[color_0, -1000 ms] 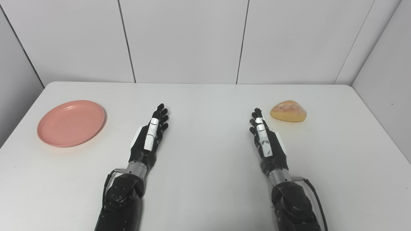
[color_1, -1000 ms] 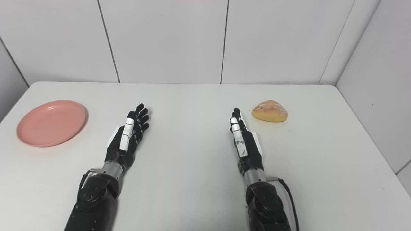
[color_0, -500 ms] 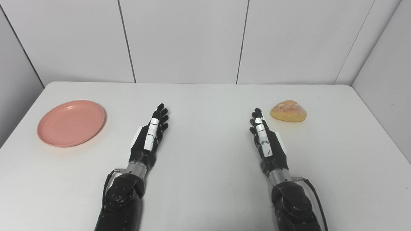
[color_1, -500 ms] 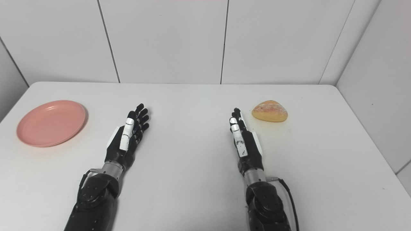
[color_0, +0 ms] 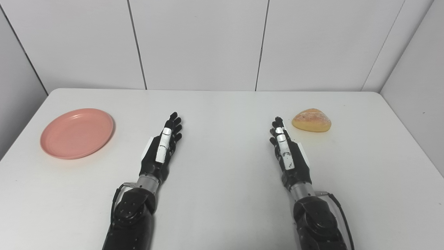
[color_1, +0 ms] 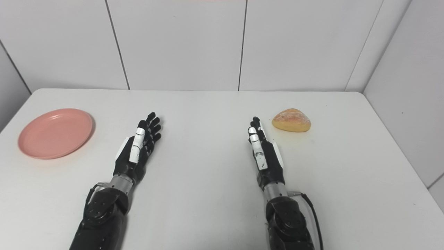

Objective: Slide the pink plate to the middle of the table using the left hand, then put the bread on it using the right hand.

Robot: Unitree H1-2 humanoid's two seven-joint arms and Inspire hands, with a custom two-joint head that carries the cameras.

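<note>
Left hand and right hand extended flat, holding nothing, between pink plate and bread

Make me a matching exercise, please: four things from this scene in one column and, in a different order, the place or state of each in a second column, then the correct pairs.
Things:
1. pink plate
2. bread
3. left hand
4. right hand

Places or states:
a. open, just near-left of the bread
b. lies on the table's right side
c. empty, on the table's left side
d. open, to the right of the plate, apart from it

Pairs: 1-c, 2-b, 3-d, 4-a
</note>
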